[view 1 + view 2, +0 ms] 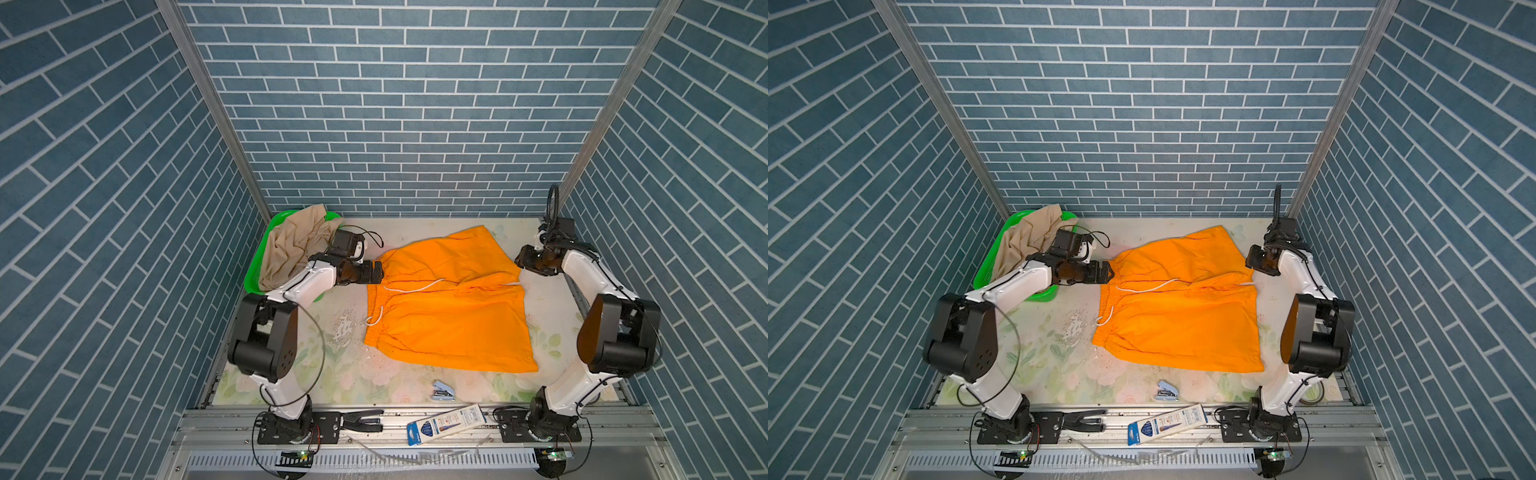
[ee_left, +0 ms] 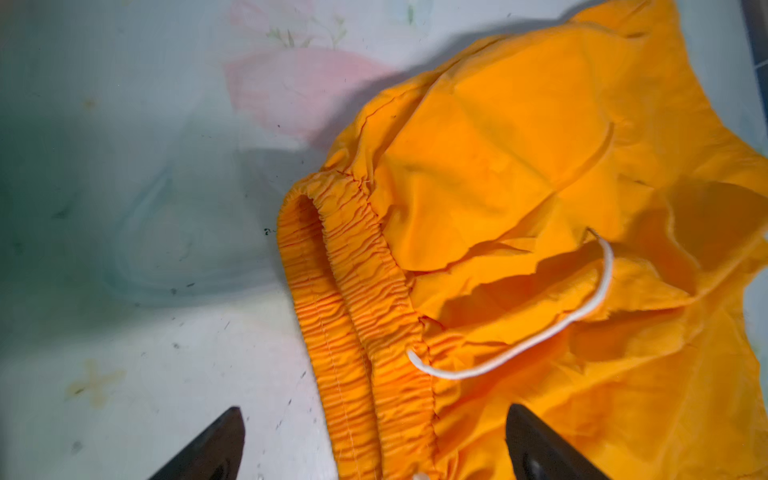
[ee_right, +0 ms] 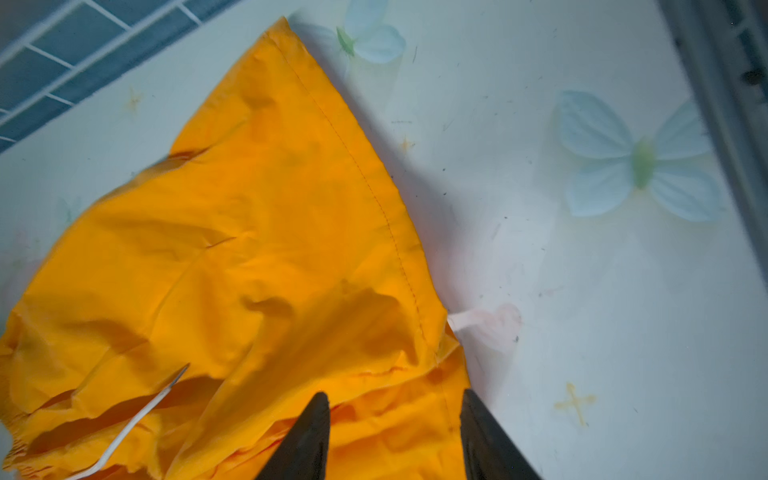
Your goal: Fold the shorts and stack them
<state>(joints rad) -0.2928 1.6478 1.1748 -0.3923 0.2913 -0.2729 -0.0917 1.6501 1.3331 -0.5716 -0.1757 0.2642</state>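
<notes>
Top views both show the beige shorts (image 1: pixel 291 245) heaped in the green basket (image 1: pixel 250 279) at the far-left corner. Beside it, the left hand (image 1: pixel 377 272) sits at the waistband (image 2: pixel 340 291) of the orange shorts (image 1: pixel 449 316), fingers (image 2: pixel 208 449) spread wide either side of it, gripping nothing. These shorts lie spread across the middle of the surface (image 1: pixel 316 361), white drawstring (image 1: pixel 411 287) loose. At their right edge the right hand (image 1: pixel 523 261) stands over a leg hem (image 3: pixel 374 199), its fingers (image 3: pixel 309 436) partly parted, holding nothing.
</notes>
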